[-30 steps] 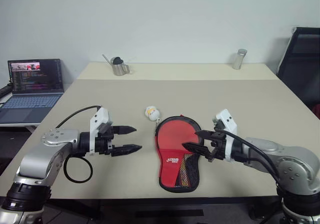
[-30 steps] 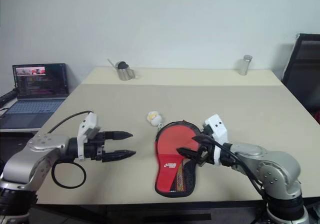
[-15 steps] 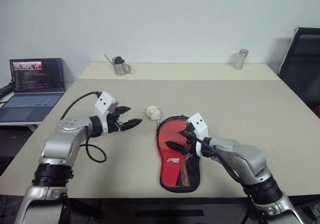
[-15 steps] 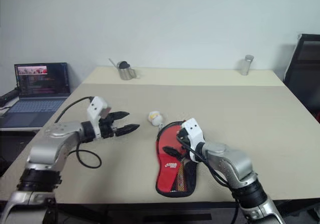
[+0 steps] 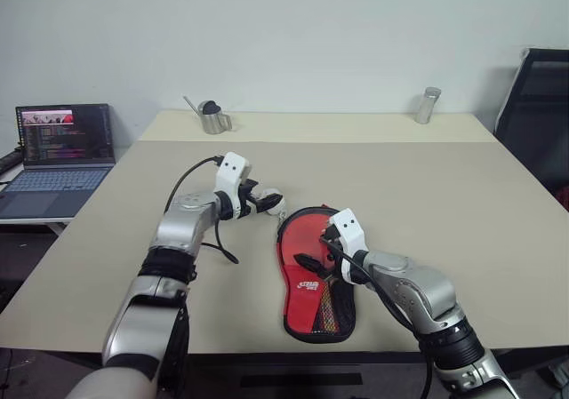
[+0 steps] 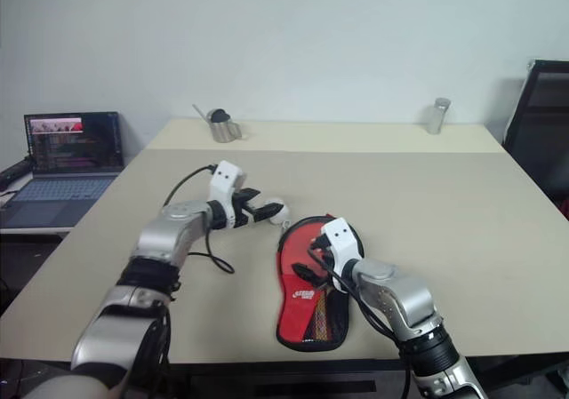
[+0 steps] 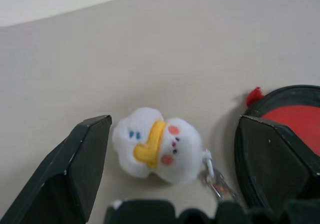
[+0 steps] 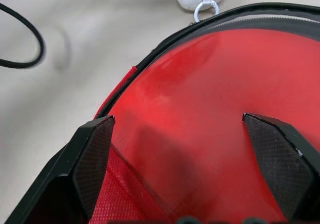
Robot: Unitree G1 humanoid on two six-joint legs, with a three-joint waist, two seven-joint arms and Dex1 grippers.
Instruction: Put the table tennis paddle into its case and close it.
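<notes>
Red rubber of the table tennis paddle point(image 5: 307, 243) shows inside the case point(image 5: 318, 315), whose flap is still unzipped around the round end; both lie near the front edge of the bench point(image 5: 427, 186), handle end toward the robot.

Changes since a second ago:
- Left gripper point(image 5: 267, 203) has swung in from the open bench at the left and is still moving, spread, toward the small white plush charm point(image 7: 157, 144), which is not yet between its fingers. The charm hangs by a metal ring point(image 8: 205, 7) from the zip at the case's far rim.
- Right gripper point(image 5: 317, 249) has come in from the right and now hovers low over the paddle's red face, fingers wide apart, holding nothing.

Reading: paddle looks already seated, so the closing step is what's left. The charm seems to serve as the zip pull; the left gripper would need to close on it and draw it round the rim, while the right steadies the case.

Surroundings: laptop point(image 5: 58, 155) on a side table to the left, metal cup point(image 5: 213, 119) and metal shaker point(image 5: 427, 106) at the far edge, black chair point(image 5: 538, 106) at right, all well apart.

In the way: the left arm's loose black cable point(image 5: 218, 239) droops onto the bench just beside the case, and the right gripper sits over the flap that must fold shut.
</notes>
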